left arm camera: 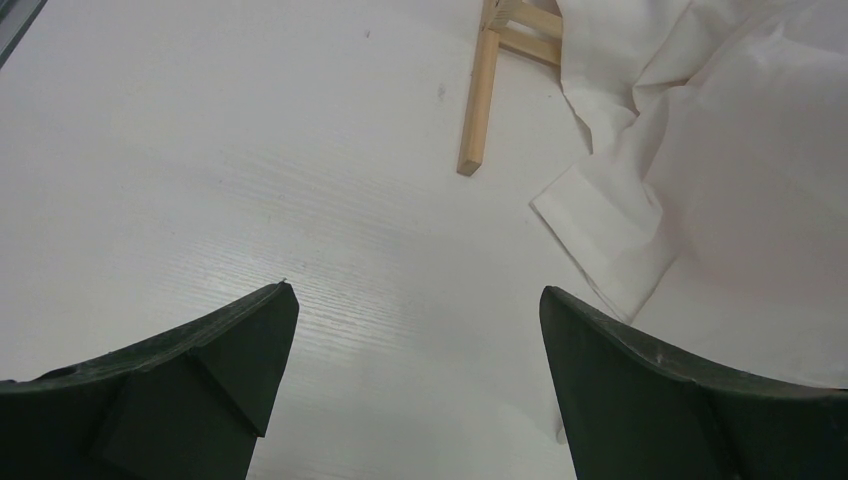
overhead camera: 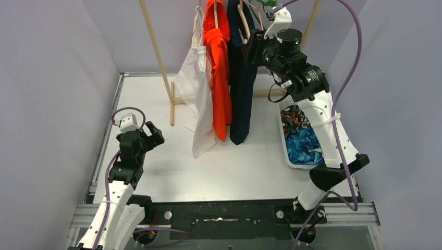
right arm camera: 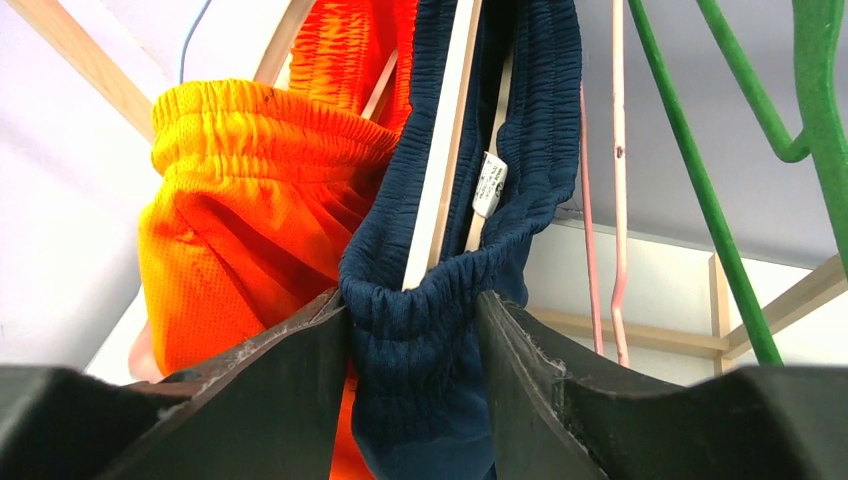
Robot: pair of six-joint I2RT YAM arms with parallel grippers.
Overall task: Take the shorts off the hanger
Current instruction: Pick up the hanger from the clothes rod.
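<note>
Soft, light and limp, the navy shorts (right arm camera: 425, 400) should slip off the wooden hanger (right arm camera: 440, 150) by their gathered waistband, where the right hand (right arm camera: 412, 305) is closing; the left hand (left arm camera: 417, 292) hangs spread apart.

White table (overhead camera: 156, 172) with wooden rack foot (overhead camera: 172, 107), white bin (overhead camera: 285, 148) and hem of white shorts (overhead camera: 202, 130)

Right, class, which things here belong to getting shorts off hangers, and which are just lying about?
Job: white shorts, orange shorts, navy shorts, wooden hanger, right pincer closing on the navy waistband.
Lying about: green hanger, pink hanger, rack foot, idle left pincer.
</note>
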